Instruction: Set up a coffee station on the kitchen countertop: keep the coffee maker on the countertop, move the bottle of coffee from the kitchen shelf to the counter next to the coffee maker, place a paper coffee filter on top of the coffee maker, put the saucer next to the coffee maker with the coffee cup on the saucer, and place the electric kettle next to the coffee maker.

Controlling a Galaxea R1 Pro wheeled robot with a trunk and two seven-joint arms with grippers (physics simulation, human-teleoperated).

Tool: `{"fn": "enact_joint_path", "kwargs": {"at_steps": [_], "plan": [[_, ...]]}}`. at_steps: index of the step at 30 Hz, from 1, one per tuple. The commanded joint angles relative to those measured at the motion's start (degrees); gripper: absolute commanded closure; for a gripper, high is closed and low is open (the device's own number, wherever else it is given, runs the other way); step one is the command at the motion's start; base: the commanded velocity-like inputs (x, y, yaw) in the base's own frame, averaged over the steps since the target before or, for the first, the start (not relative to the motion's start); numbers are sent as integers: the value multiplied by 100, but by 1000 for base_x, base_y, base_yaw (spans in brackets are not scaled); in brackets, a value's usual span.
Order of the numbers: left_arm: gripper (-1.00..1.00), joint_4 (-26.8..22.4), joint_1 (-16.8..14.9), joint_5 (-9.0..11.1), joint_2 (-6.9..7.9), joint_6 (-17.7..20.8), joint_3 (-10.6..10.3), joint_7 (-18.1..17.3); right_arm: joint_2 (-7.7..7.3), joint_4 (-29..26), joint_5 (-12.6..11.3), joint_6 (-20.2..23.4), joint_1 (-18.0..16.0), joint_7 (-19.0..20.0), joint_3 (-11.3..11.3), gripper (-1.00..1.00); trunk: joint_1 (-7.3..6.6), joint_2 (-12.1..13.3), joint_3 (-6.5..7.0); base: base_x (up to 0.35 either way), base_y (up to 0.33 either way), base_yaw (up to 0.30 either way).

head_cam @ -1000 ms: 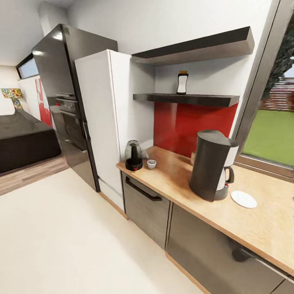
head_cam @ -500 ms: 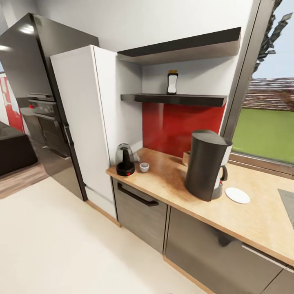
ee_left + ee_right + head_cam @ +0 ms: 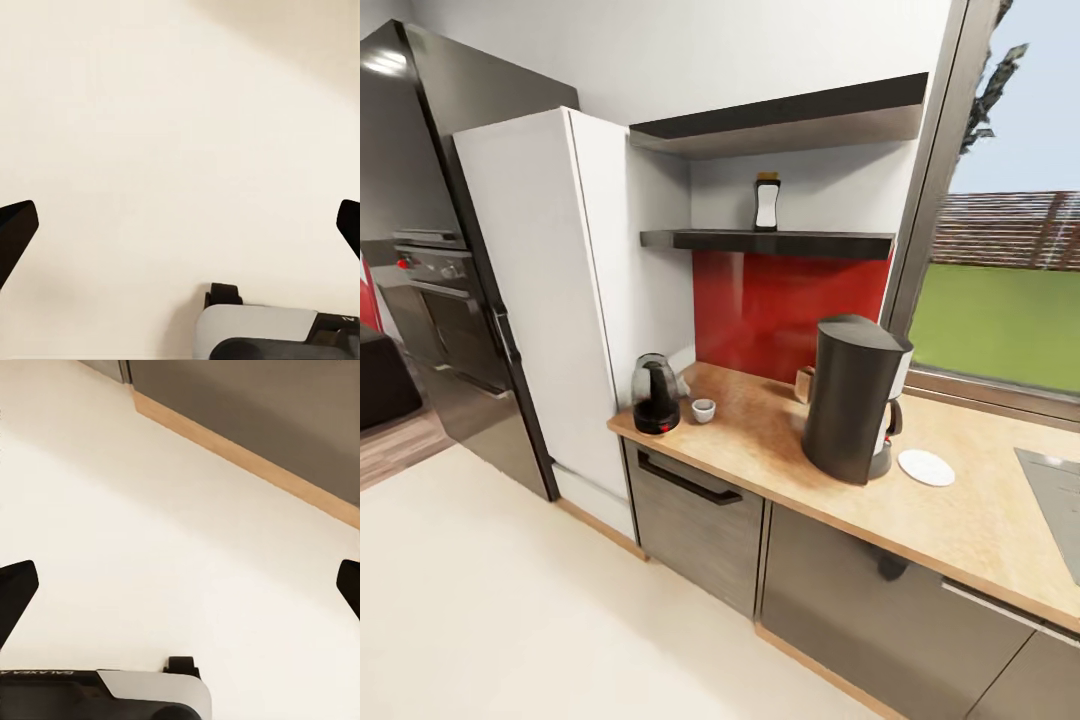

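Coffee maker, tall dark-grey plastic [image 3: 853,398]: upright on wooden countertop [image 3: 980,520], long axis vertical | small white-and-brown coffee bottle [image 3: 766,203]: upright on high dark shelf [image 3: 780,241]; tall, could topple if nudged | left gripper [image 3: 180,225], right gripper [image 3: 180,585]: jaws spread wide, empty, above cream floor [image 3: 480,600]

dark grey coffee maker [image 3: 852,398], white saucer [image 3: 926,467], red backsplash [image 3: 785,312].

Wooden countertop [image 3: 780,455] carries coffee maker [image 3: 852,398], saucer [image 3: 926,467], kettle [image 3: 655,394], cup [image 3: 703,410]; shelf [image 3: 765,242] holds bottle [image 3: 766,202].
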Motion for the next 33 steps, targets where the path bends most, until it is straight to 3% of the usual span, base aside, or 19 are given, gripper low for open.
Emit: {"fn": "enact_joint_path", "kwargs": {"at_steps": [1,5,8,11,13,16,17,18,22,24,28,32,33], "plan": [[-100,48,-2,33,-2,-13,-5,-1,2,2,5,-16,-4,1,5,-100,3,-12,-13,0,1,-3],[-100,406,1,-66,3,2,-17,-5,71,-54,-3,-17,-4,29,21,-100,3,-12,-13,0,0,-1],[-100,813,2,-209,121,47,-14,46,333,-390,12,-12,-4,41,225,-100,3,-12,-13,0,0,0],[-100,1271,8,-228,330,78,7,120,533,-1335,80,-5,-7,39,588,-100,3,-12,-13,0,0,0],[-100,1455,25,-229,404,82,20,135,594,-1892,99,9,-13,42,698,-100,3,-12,-13,0,0,0],[-100,1634,171,-223,475,90,38,147,868,-3226,116,109,-48,54,1005,-100,3,-12,-13,0,0,0],[-100,1641,183,-223,476,91,38,147,891,-3364,115,143,-56,55,1042,-100,3,-12,-13,0,0,0],[-100,1658,211,-228,478,93,40,149,956,-3847,113,367,-147,55,1185,-100,3,-12,-13,0,0,0],[-100,1669,231,-230,481,95,41,145,1059,-4360,101,921,-441,46,1446,-100,3,-12,-13,0,0,0],[-100,1674,237,-230,481,95,41,141,1097,-4524,92,1203,-662,44,1514,-100,3,-12,-13,0,0,0],[-100,1678,261,-236,473,95,21,127,1097,-4698,2,1817,-1636,28,1575,-100,3,-12,-13,0,0,0],[-100,1677,269,-251,465,95,9,124,1097,-4533,-552,2475,-2720,4,1578,-100,3,-12,-13,0,0,0],[-100,1677,270,-252,464,95,7,124,1097,-4476,-632,2556,-2857,0,1578,-100,3,-12,-13,0,0,0]]}}
